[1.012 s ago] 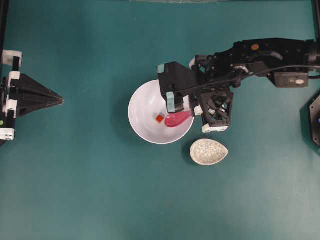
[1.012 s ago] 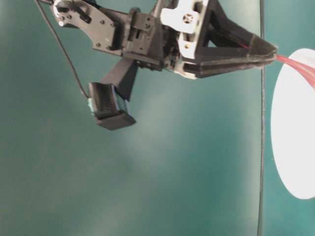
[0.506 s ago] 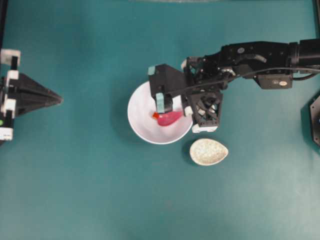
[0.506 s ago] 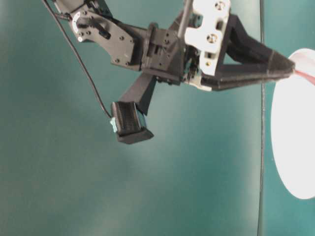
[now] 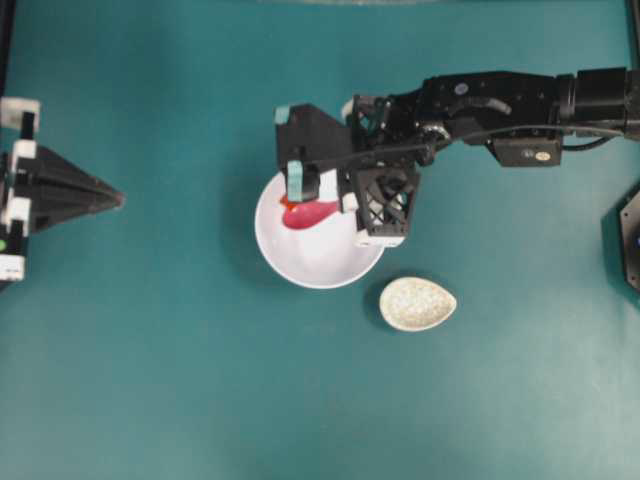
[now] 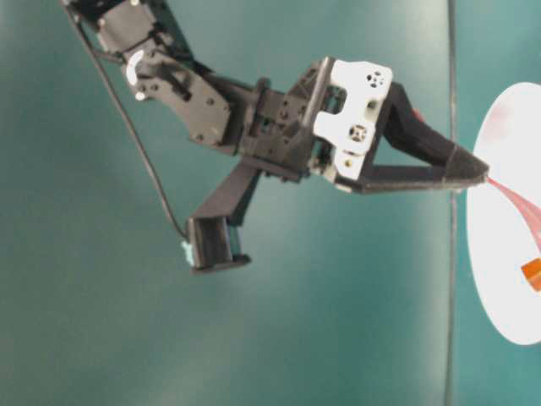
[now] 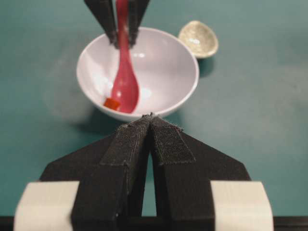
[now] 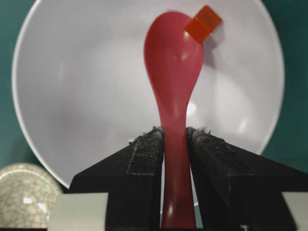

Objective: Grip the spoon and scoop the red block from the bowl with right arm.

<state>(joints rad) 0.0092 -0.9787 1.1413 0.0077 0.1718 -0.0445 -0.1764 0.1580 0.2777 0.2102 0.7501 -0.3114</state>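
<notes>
The white bowl (image 5: 300,272) stands at the table's middle. My right gripper (image 5: 345,205) is shut on the handle of the pink-red spoon (image 5: 312,213), whose scoop lies inside the bowl. In the right wrist view both pads clamp the handle (image 8: 174,130), and the tiny red block (image 8: 203,23) touches the far right edge of the scoop's tip (image 8: 173,62), beside it, not in it. The block shows near the bowl's upper left wall (image 5: 287,203). My left gripper (image 5: 122,199) is shut and empty at the far left, its tips (image 7: 150,117) pointing at the bowl (image 7: 166,62).
A small speckled beige oval dish (image 5: 417,304) lies just right of and below the bowl. The right arm's links stretch from the right edge above the bowl. A dark object (image 5: 630,240) sits at the right edge.
My right gripper has carried the spoon left and up across the bowl. The spoon's tip has pushed the red block from the bowl's middle to its upper left wall. The left arm is still.
</notes>
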